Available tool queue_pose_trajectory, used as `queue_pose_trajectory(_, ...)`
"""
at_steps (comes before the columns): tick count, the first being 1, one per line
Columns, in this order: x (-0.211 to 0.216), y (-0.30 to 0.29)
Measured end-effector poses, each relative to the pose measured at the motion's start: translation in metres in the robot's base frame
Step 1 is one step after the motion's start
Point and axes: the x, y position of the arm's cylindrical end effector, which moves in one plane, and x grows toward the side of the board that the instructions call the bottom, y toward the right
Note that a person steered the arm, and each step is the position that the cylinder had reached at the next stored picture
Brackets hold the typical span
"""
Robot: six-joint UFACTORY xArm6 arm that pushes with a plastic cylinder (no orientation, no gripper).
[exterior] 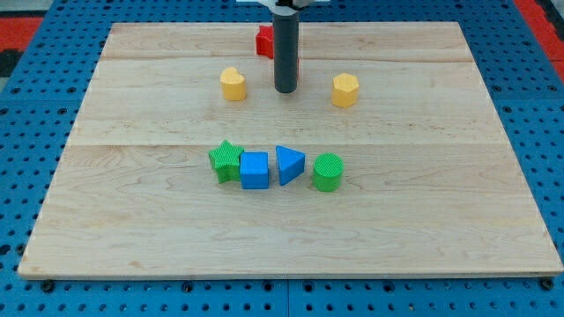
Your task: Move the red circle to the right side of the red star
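The rod hangs down from the view's top centre, and the tip rests on the wooden board in its upper middle part. The rod has no jaws, so it neither clasps nor lets go of anything; it grips nothing and only stands against what lies beside it.

Red blocks: a red piece shows just left of the rod near the view's top, and a thin red edge shows at the rod's right side. The rod hides most of both. Which one is the circle and which the star cannot be told from this view, nor whether they are one block or two. The tip sits just below this red material, at or very near it.

Yellow blocks: one yellow block lies to the left of the tip, with a slightly notched top, and one yellow hexagon lies to the right of it. Both are clear of the rod, roughly level with the tip.

Lower row, mid-board, well apart from the tip, from left to right:
- green star, touching the next
- blue cube
- blue triangle, just beside the cube
- green cylinder, near the triangle

The board rests on a blue pegboard surface.
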Motion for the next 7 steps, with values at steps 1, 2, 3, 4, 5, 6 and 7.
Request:
queue_pose_trajectory(1,-0.016,0.000)
queue_pose_trajectory(2,-0.034,-0.001)
queue_pose_trajectory(3,-0.045,-0.008)
queue_pose_trajectory(4,-0.050,-0.011)
queue_pose_trajectory(5,-0.050,-0.011)
queue_pose_trajectory(6,-0.051,-0.011)
queue_pose_trajectory(7,-0.067,-0.010)
